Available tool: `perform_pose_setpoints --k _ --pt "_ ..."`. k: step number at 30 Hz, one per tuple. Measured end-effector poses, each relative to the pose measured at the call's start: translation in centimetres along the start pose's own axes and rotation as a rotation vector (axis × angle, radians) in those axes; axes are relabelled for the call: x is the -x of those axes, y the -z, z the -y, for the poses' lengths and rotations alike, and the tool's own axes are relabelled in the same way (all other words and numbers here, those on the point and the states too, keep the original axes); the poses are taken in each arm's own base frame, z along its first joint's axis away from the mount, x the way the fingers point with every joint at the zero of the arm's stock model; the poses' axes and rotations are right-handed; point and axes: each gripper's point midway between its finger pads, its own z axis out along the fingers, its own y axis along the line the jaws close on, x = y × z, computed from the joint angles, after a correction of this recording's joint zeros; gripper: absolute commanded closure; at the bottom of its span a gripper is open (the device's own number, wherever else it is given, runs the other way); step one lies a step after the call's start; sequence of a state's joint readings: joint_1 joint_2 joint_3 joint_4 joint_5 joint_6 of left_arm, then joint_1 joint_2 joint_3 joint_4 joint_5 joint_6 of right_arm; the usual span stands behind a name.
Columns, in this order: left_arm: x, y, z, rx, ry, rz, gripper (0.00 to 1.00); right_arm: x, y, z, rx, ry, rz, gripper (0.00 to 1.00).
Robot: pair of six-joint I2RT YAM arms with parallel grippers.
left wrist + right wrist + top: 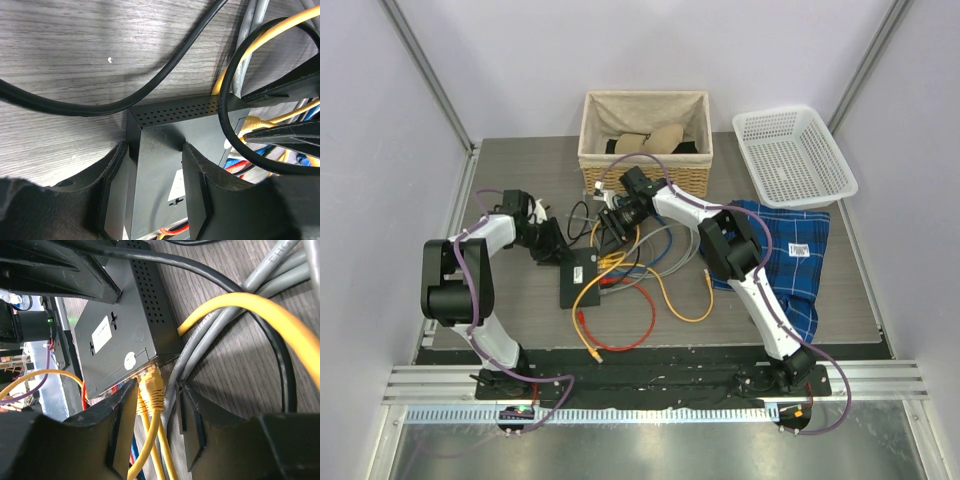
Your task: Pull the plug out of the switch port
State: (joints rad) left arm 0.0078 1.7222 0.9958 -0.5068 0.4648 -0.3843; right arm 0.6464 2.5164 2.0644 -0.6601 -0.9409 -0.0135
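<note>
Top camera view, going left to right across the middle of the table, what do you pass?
left gripper → switch → plaid cloth

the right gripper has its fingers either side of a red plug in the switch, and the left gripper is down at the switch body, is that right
Not quite. The plug between the right gripper's fingers is yellow, not red, as the right wrist view shows. The rest holds: it sits in the switch, and the left gripper is down at the switch body.
</note>
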Motion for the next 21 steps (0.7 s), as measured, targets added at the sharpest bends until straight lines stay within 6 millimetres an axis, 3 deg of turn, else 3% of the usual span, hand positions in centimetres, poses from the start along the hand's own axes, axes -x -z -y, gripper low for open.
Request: perform_pose_setpoints --k 21 --pt "0.0 -0.03 0.0 0.001 0.0 -0.009 0.66 -0.04 -0.34 0.46 -0.007 -0.032 0.004 0.6"
